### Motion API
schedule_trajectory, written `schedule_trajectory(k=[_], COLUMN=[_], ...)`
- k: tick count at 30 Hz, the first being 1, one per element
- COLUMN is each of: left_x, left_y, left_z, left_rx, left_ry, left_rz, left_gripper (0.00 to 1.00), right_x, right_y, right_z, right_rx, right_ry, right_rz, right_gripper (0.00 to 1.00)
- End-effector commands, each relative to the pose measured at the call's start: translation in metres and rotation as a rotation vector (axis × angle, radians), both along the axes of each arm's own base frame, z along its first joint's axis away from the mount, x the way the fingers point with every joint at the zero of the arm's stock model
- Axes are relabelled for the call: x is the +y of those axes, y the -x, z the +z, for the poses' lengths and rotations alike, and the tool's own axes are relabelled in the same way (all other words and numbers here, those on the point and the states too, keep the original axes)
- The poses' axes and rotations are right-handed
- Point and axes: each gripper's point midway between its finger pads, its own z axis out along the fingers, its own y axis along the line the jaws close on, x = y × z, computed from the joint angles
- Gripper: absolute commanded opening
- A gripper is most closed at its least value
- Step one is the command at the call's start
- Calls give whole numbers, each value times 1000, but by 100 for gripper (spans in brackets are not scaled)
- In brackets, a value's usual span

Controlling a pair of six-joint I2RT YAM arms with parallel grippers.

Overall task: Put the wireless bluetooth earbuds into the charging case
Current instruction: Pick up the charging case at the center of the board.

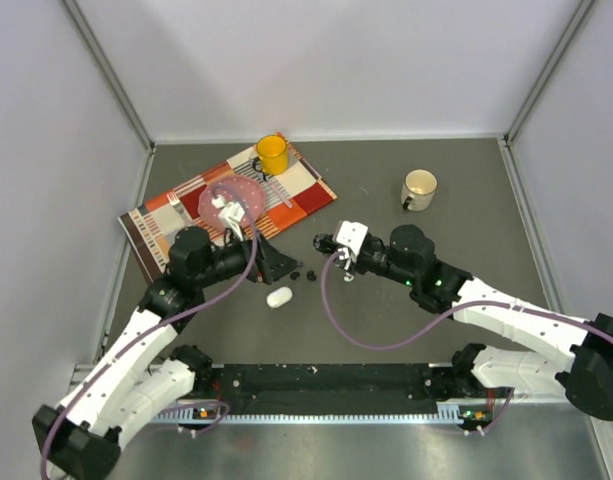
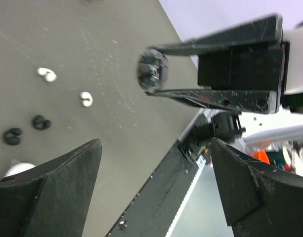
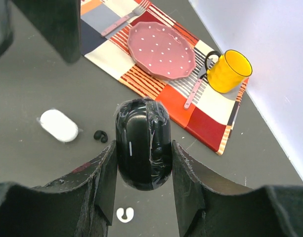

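Observation:
My right gripper is shut on the black oval charging case and holds it closed, above the table; it also shows in the top view and in the left wrist view. My left gripper is open and empty, just left of the right one. Two white earbuds and two black earbuds lie loose on the table under the grippers. One black bud and one white bud show in the right wrist view. A closed white case lies near the black buds.
A checked placemat at the back left carries a pink plate, a yellow mug and cutlery. A cream mug stands at the back right. A black rail runs along the near edge.

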Motion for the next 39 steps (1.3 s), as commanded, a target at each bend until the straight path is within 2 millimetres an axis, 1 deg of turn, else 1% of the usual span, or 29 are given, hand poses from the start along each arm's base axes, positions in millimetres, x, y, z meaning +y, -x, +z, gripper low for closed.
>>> schedule_trajectory(k=[1,3,4,5,7,12,13,14,16,18,24,25,29,38,39], left_x=[-27,-30,-35,-37,-41,-54,-58,-59,-63,-65,-66,-66,-66,-69,-70], left_y=[-7,-14,-16,-18,-25,-36,-37,-38,-38,-37,-31,-30,-26,-22,-23], left_z=[25,26,21,24,20,29,26,27,23,20,15,13,7,6,4], left_rx=[-128,-157,-171,-179,-161,-178,-170,-170,-161,-156,-145,-139,-121,-103,-98], left_ry=[11,-12,-38,-45,-56,-26,-32,-32,-36,-40,-40,-42,-47,-40,-43], left_rz=[-15,6,-12,-17,-18,-19,-26,-26,-39,-47,-73,-76,-96,-122,-125], left_gripper=[92,89,88,87,86,81,80,79,73,70,66,62,55,56,54], right_x=[6,7,7,9,8,5,5,5,6,6,9,9,9,9,9], right_y=[11,15,16,19,21,25,24,25,26,27,25,25,22,20,20], right_z=[19,19,20,21,21,22,22,20,22,21,21,21,20,20,19], right_rx=[6,17,28,31,42,41,45,49,54,64,70,68,64,55,56], right_ry=[-71,-74,-81,-87,-93,-96,-99,-100,-109,-117,-128,-128,-131,-133,-134], right_rz=[45,62,69,81,85,90,86,89,92,91,89,87,78,71,69], right_gripper=[0,0,0,0,0,0,0,0,0,0,0,0,0,0,0])
